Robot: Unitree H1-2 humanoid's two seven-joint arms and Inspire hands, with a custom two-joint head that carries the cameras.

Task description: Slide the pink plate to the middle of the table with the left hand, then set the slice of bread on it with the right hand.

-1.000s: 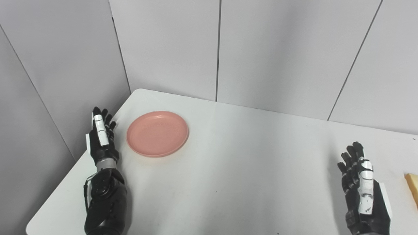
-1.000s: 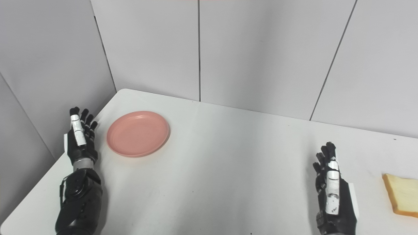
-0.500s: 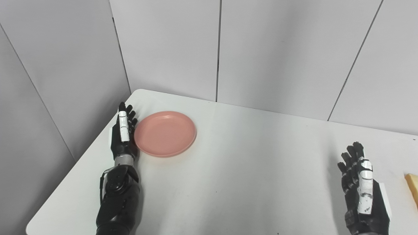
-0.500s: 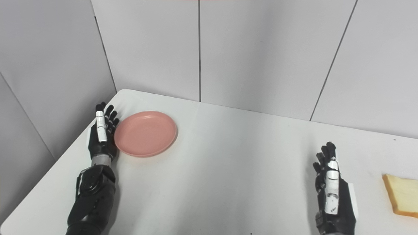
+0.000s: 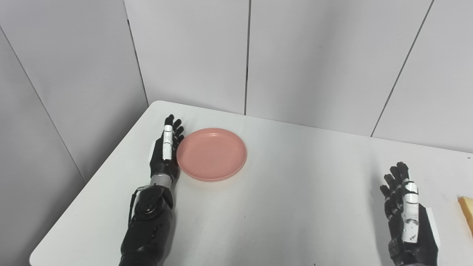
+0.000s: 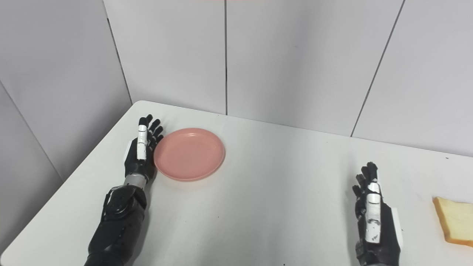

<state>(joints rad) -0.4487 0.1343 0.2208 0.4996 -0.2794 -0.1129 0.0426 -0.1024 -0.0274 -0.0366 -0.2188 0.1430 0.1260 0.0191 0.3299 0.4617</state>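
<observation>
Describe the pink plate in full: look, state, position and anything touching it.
The pink plate is round, shallow and salmon pink with a low raised rim; it looks like matte plastic. It is empty and lies flat, right side up, on the white table, in the left half toward the far edge, not yet at the middle. The left hand, open and set on edge, stands against its left rim, apparently touching. Nothing else is near it.

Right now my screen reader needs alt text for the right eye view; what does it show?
The left hand, open and flat, presses against the left rim of the pink plate on the white table. The right hand waits open near the slice of bread at the right edge.
</observation>
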